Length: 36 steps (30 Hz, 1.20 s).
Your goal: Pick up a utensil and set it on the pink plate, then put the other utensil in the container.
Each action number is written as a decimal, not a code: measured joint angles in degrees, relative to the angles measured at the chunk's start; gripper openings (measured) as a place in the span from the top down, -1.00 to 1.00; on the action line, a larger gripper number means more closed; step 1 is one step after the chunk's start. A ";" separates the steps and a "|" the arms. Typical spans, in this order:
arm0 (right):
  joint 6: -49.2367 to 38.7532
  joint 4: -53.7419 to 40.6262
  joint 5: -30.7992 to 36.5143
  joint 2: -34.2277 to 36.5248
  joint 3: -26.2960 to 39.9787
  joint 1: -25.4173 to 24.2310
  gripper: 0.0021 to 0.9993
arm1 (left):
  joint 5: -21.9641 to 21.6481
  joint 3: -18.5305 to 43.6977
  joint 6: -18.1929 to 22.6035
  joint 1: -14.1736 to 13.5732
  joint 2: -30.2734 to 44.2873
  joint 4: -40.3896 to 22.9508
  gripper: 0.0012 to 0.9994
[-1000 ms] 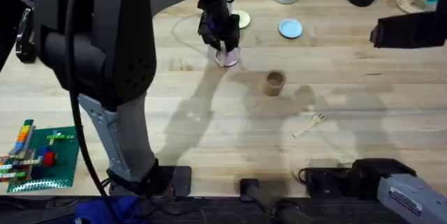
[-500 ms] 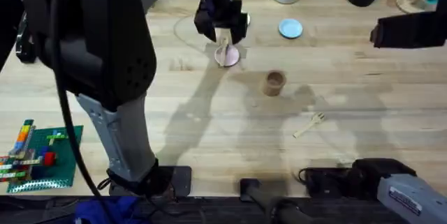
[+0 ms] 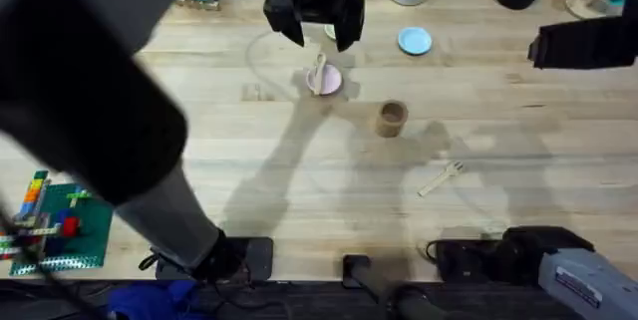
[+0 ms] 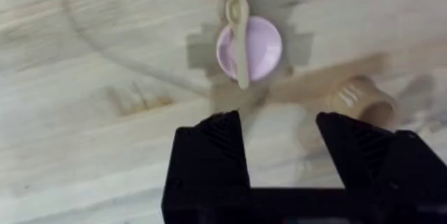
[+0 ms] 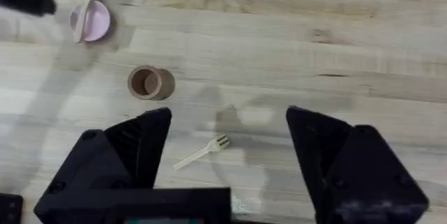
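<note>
The counter (image 3: pixel 249 160) was pale wood with a visible grain and a smooth, faintly sheened finish. On the pink plate (image 4: pixel 249 48), which looked smooth and matt like plastic, lay the spoon (image 4: pixel 239 37), pale bare wood with a dull surface. Near the plate stood the container (image 5: pixel 149 82), tan-brown wood, matt, with fine turned ridges around its wall. Beyond the container from the plate lay the fork (image 5: pixel 202 151), the same pale unvarnished wood. The left pincer (image 4: pixel 276 144) was black, its fingers (image 4: pixel 218 147) matt and finely ribbed on their inner faces.
</note>
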 joint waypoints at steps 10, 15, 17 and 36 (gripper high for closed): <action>0.00 0.00 0.00 0.00 0.00 0.00 -1.00 | -1.65 0.01 0.00 -1.76 -10.91 -6.13 -0.36; 0.00 0.00 0.00 0.00 0.00 0.00 -1.00 | -2.89 -0.12 0.52 -1.76 -17.07 -7.19 -0.36; 0.00 0.00 0.00 0.00 0.00 0.00 -1.00 | -3.08 -1.15 1.15 -1.76 -20.57 -7.00 -0.37; 1.83 0.00 0.00 -0.01 0.00 0.00 -1.00 | -5.22 -23.96 3.84 -1.72 -50.03 -1.60 -0.99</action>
